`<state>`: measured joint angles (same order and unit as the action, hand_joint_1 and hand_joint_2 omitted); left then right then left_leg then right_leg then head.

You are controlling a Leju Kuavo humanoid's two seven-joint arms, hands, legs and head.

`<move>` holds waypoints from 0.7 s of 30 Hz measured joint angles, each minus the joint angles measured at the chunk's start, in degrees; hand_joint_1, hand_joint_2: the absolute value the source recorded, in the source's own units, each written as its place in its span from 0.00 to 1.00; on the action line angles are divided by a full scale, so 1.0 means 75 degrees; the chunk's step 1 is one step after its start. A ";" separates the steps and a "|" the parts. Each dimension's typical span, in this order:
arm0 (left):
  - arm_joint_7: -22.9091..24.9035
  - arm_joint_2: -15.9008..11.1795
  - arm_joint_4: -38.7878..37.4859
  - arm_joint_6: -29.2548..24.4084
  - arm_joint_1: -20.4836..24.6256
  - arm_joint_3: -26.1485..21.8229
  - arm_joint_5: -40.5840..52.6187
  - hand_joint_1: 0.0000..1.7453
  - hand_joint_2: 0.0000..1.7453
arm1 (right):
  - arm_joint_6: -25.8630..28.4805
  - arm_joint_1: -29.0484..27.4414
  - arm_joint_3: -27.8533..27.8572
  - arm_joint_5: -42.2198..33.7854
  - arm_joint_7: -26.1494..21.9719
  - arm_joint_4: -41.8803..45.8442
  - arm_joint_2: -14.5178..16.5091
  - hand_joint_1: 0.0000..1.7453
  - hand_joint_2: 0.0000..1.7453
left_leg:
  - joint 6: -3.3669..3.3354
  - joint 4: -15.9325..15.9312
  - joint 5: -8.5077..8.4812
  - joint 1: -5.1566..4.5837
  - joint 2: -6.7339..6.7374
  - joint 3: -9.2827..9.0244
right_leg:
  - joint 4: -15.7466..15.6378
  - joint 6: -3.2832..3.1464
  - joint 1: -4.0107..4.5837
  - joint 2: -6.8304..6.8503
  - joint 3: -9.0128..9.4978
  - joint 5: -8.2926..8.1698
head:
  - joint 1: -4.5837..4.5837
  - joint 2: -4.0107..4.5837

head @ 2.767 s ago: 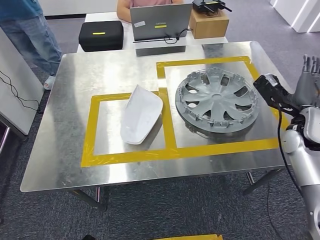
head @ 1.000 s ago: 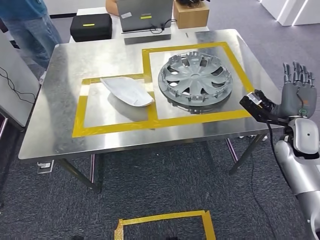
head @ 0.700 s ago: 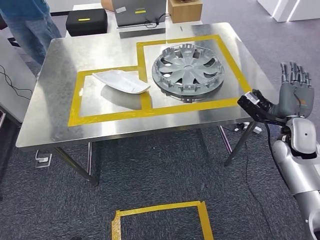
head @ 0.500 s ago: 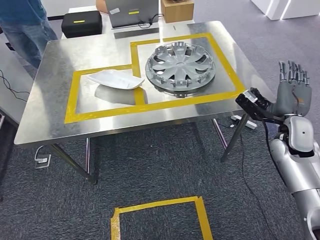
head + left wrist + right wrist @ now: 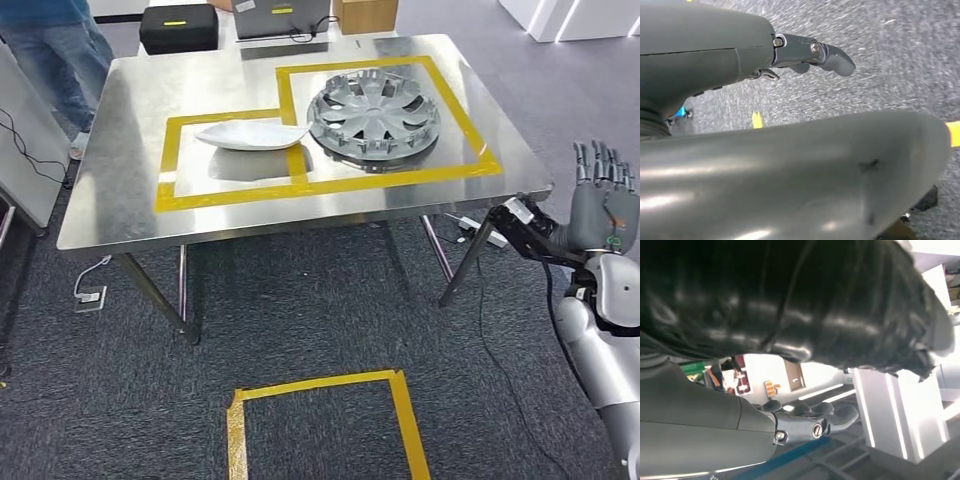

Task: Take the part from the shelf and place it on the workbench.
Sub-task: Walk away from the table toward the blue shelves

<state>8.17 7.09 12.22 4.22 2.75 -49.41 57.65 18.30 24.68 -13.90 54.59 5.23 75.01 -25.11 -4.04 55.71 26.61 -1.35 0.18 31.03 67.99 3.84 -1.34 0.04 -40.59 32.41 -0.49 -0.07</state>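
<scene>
A grey wheel cover [image 5: 375, 105] lies flat in the right yellow-taped square of the steel workbench [image 5: 128, 180]. Beside it, a white shell-shaped part [image 5: 251, 134] lies in the left taped rectangle. My right hand [image 5: 601, 200] is raised off the table's right front corner, fingers stretched upward and apart, holding nothing. In the right wrist view that hand [image 5: 753, 425] has straight fingers [image 5: 836, 416] with nothing in them. In the left wrist view my left hand [image 5: 791, 175] hangs over the grey carpet, its fingers [image 5: 828, 52] extended and holding nothing.
A yellow tape square [image 5: 324, 420] marks the carpet in front of the table. A person in jeans [image 5: 45, 50] stands at the far left. A black case [image 5: 181, 20], a laptop [image 5: 281, 15] and a cardboard box [image 5: 366, 12] sit behind the workbench. Cables [image 5: 483, 230] lie under its right side.
The camera has drawn back from the workbench, so the table sits farther off and the floor tape square has come into view. The wheel cover lies where it was, but the white part has turned crosswise; my right hand stays raised.
</scene>
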 joint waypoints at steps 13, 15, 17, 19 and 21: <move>-0.0009 0.0226 -0.0003 -0.0122 0.0013 -0.0140 -0.0066 0.00 0.00 | -0.0244 -0.0662 0.0616 -0.1513 -0.0353 0.0428 0.0030 0.00 0.00 | 0.0232 0.0263 -0.0544 -0.0064 0.0001 0.0912 | -0.1787 -0.0161 0.0053 0.0053 0.1768 -0.0416 | 0.0012 0.0000; -0.0009 0.0235 -0.0003 -0.0136 0.0017 -0.0146 -0.0063 0.00 0.00 | -0.0328 -0.0695 0.0661 -0.1689 -0.0394 0.0471 0.0044 0.00 0.00 | 0.0352 0.1005 0.0085 -0.0012 -0.0020 0.1159 | -0.1778 -0.0276 0.0026 0.0063 0.1643 -0.0532 | 0.0038 0.0000; -0.0009 0.0246 -0.0003 -0.0197 0.0030 -0.0146 -0.0055 0.00 0.00 | -0.0476 -0.0747 0.0721 -0.1984 -0.0450 0.0501 0.0060 0.00 0.00 | 0.0430 0.2087 0.0662 0.0055 -0.0020 0.1421 | -0.1743 -0.0317 0.0028 0.0063 0.1488 -0.0607 | 0.0055 0.0000; -0.0012 0.0255 -0.0003 -0.0250 0.0045 -0.0146 -0.0040 0.00 0.00 | -0.0598 -0.0849 0.0792 -0.2257 -0.0511 0.0535 0.0078 0.00 0.00 | 0.0453 0.2485 0.0647 0.0093 -0.0021 0.1358 | -0.1708 -0.0317 0.0029 0.0062 0.1354 -0.0668 | 0.0056 0.0000; -0.0015 0.0256 -0.0003 -0.0256 0.0060 -0.0146 -0.0022 0.00 0.00 | -0.0653 -0.0956 0.0855 -0.2427 -0.0569 0.0589 0.0091 0.00 0.00 | 0.0411 0.1742 0.0226 0.0102 -0.0031 0.0780 | -0.1679 -0.0300 0.0026 0.0055 0.1265 -0.0727 | 0.0057 0.0000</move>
<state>8.07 9.01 12.20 2.29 3.20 -50.51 57.49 13.40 17.51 -7.49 36.38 0.96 79.42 -24.42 -0.96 68.77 28.30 -0.58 -0.06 36.87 55.39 1.59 -1.15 0.46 -31.10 26.96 -0.06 -0.07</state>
